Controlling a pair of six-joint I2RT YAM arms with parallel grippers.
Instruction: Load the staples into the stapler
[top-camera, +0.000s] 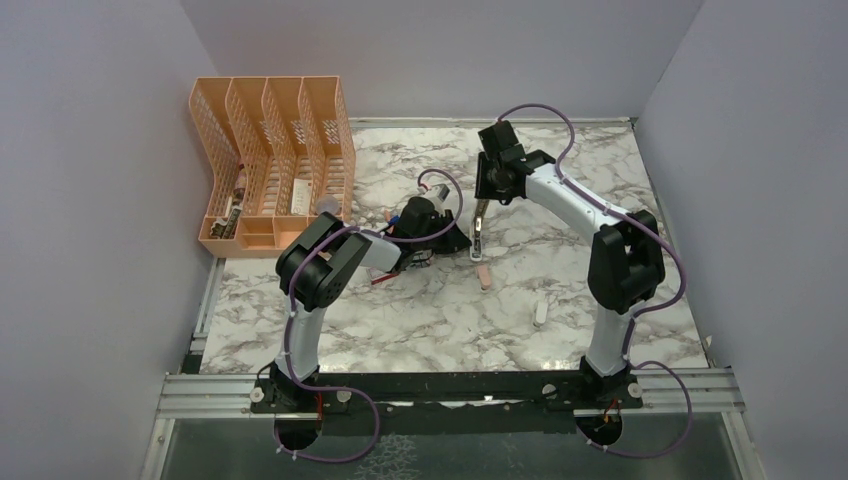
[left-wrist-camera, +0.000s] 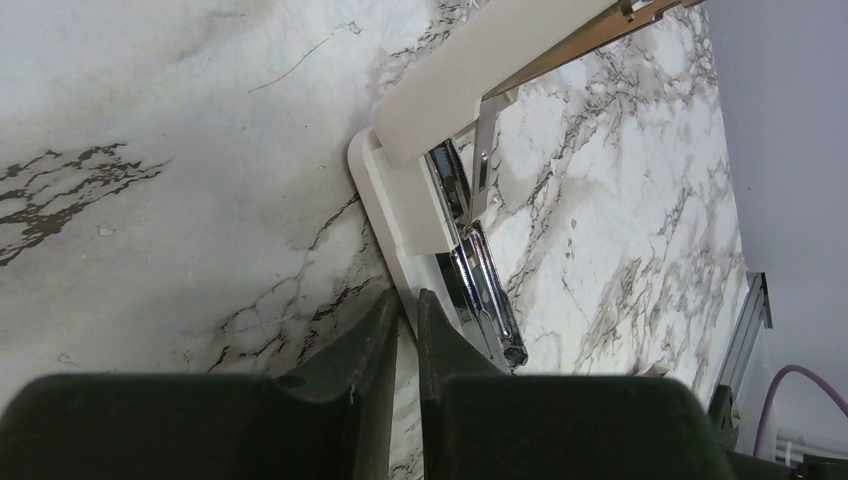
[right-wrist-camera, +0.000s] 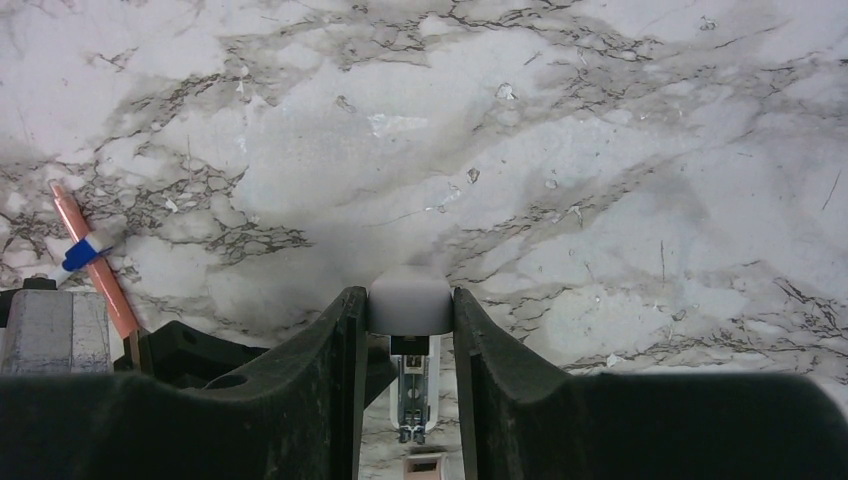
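Observation:
The white stapler (top-camera: 479, 236) stands opened in the middle of the table. My right gripper (top-camera: 482, 203) is shut on the end of its white lid (right-wrist-camera: 410, 300) and holds that end raised; the silver magazine (right-wrist-camera: 413, 395) shows below it. My left gripper (top-camera: 461, 243) is low beside the stapler. In the left wrist view its fingers (left-wrist-camera: 410, 297) are nearly together on the edge of the white base (left-wrist-camera: 395, 205), next to the open silver channel (left-wrist-camera: 485, 290). I see no block of staples and no red-and-white box clearly.
A short pink block (top-camera: 485, 277) lies just in front of the stapler. A small pale oblong piece (top-camera: 541, 312) lies nearer the right arm. An orange pen with a blue cap (right-wrist-camera: 95, 255) lies left of the stapler. An orange file rack (top-camera: 272, 160) stands at the back left.

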